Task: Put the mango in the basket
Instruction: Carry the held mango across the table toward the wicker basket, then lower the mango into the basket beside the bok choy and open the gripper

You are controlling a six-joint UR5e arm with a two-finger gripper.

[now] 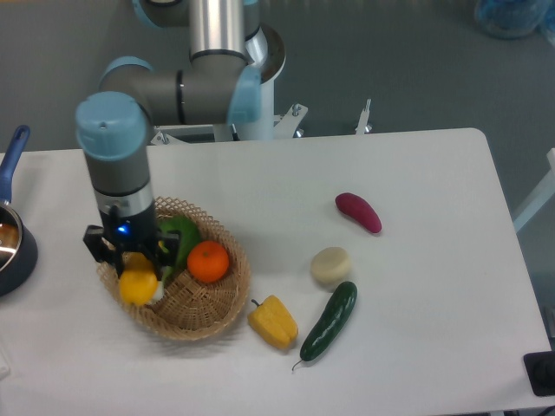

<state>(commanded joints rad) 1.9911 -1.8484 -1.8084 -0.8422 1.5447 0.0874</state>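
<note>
- the gripper [132, 264] is clamped on the mango [139, 285].
- the mango hangs over the left side of the basket [227, 299], so release is straight down.

Lab: pedestal-mounted robot arm [186, 82] at white table [416, 173].

mango [139, 285] in hand [133, 260] over basket [218, 302] left side, orange [208, 261] inside, pepper [273, 321] right of basket

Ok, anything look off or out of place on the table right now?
Nothing stands out. The gripper holds the mango over the basket at its left side, above the bok choy; the loose vegetables lie apart and undamaged.
</note>
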